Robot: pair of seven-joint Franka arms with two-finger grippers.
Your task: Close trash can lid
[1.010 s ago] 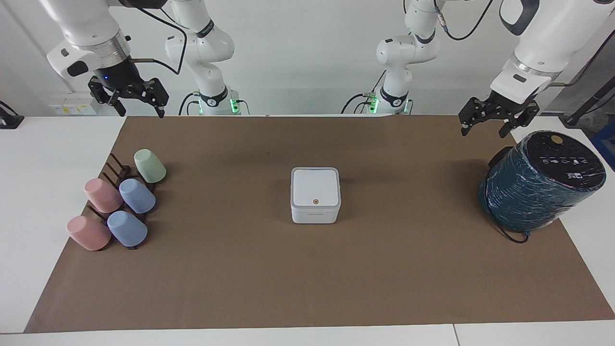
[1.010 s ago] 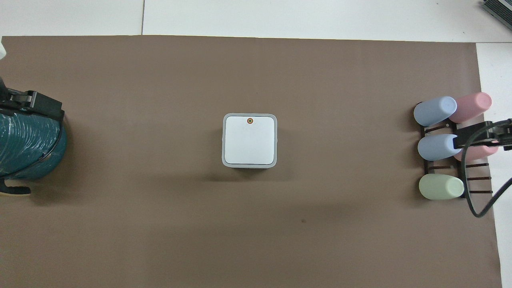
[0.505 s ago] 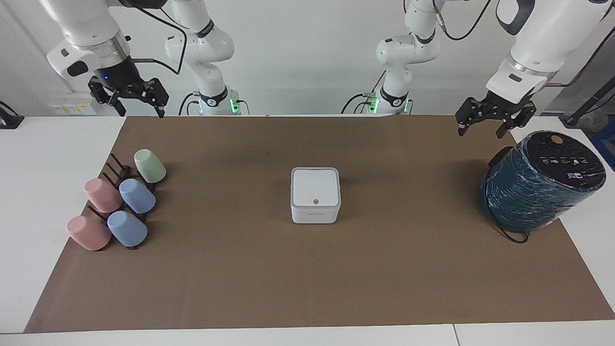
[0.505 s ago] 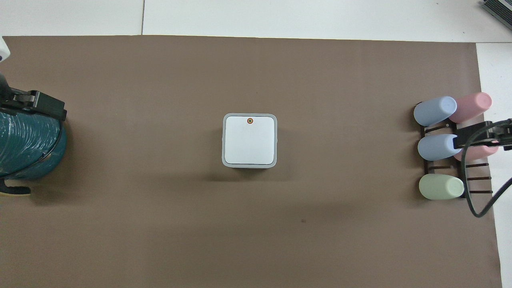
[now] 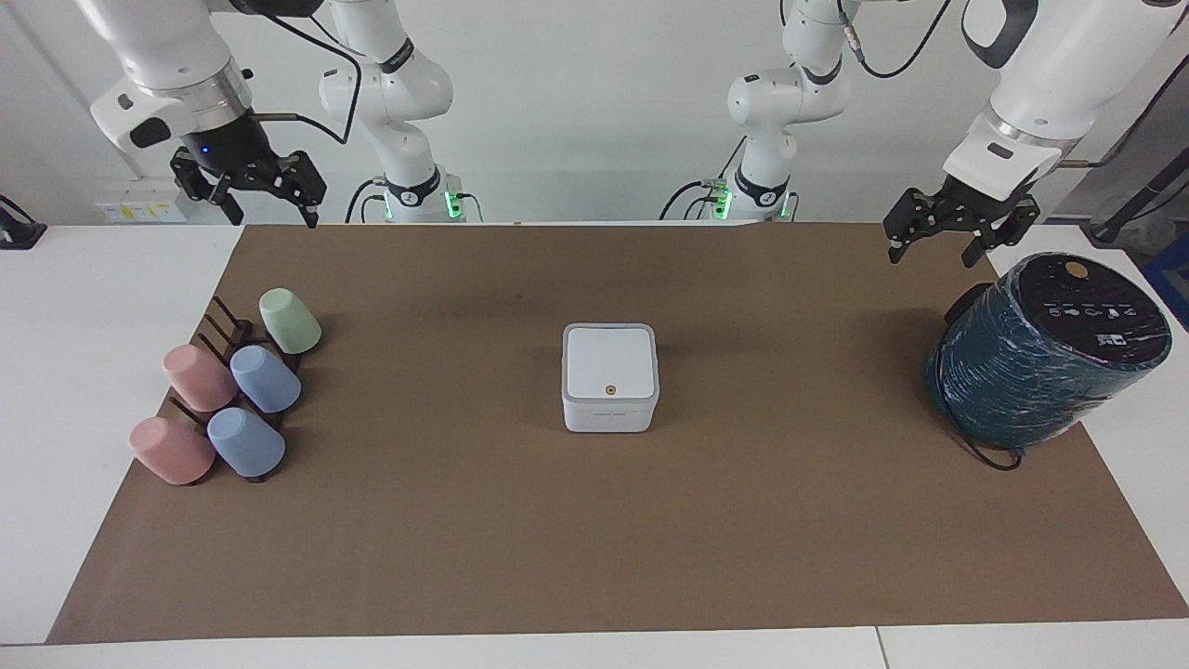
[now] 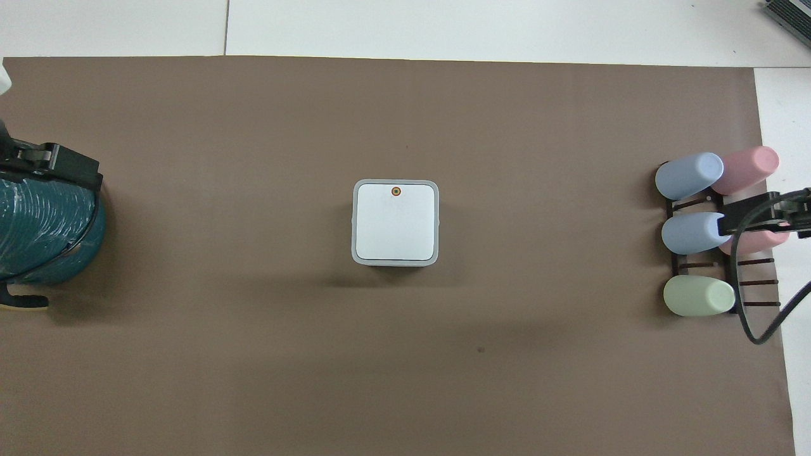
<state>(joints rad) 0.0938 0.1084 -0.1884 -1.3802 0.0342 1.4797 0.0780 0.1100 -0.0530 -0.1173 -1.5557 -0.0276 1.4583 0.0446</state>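
Both grippers, left [image 5: 940,242] and right [image 5: 253,195], hang with fingers apart, holding nothing.

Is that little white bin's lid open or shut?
Shut: the lid lies flat on the bin, orange dot up, no gap showing.

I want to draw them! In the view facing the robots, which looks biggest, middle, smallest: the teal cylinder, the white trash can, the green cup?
1. Teal cylinder, clearly biggest.
2. Trash can, lid shut.
3. Green cup, smallest.
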